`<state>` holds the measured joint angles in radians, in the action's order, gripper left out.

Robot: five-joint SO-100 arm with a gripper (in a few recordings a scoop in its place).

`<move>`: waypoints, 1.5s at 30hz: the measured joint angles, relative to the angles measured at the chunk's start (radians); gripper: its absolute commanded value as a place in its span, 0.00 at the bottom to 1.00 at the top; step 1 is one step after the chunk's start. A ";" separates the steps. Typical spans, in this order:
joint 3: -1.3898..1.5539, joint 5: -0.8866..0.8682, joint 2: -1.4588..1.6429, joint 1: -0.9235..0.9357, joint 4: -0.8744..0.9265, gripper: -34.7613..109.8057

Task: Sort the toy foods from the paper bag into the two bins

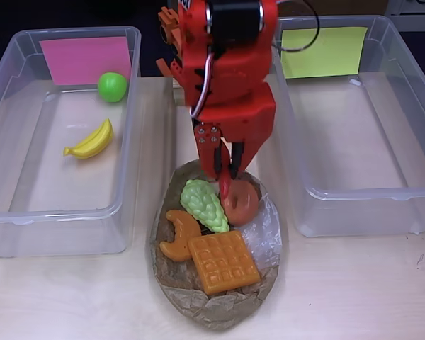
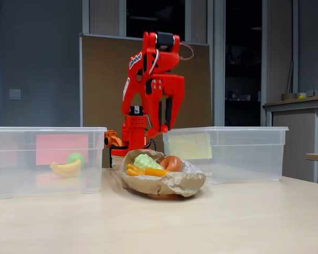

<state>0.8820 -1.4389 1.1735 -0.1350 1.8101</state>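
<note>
The crumpled brown paper bag (image 1: 219, 308) (image 2: 169, 184) lies flat between the two bins. On it rest pale green grapes (image 1: 204, 205) (image 2: 146, 161), a croissant (image 1: 177, 237), an orange waffle (image 1: 224, 261) (image 2: 156, 172) and a reddish-brown donut (image 1: 244, 202) (image 2: 171, 163). My red gripper (image 1: 225, 173) (image 2: 162, 128) hangs a little above the bag's far end, over the grapes and donut, nearly closed. The left bin (image 1: 7, 212) (image 2: 21, 132) has a pink note and holds a green apple (image 1: 112, 86) (image 2: 75, 157) and a yellow banana (image 1: 91, 139) (image 2: 65, 168). The right bin (image 1: 354, 191) (image 2: 254, 132) has a yellow-green note.
The arm's red base (image 2: 132, 137) stands behind the bag, between the bins. Bare wooden table (image 1: 354, 290) runs along the front. A clear tape patch (image 1: 268, 234) shines on the bag's right side. The right bin's floor is bare.
</note>
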 measured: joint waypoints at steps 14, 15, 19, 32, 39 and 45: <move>0.175 0.232 0.476 0.270 -0.049 0.24; 0.212 0.242 0.511 0.318 -0.054 0.24; 0.405 0.245 0.611 0.551 -0.130 0.24; 0.649 0.261 0.265 0.956 -0.482 0.28; 0.646 0.276 0.083 1.003 -0.555 0.31; 0.472 0.298 -0.071 0.999 -0.465 0.34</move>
<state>1.3545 -1.1413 1.1029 0.8636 1.3453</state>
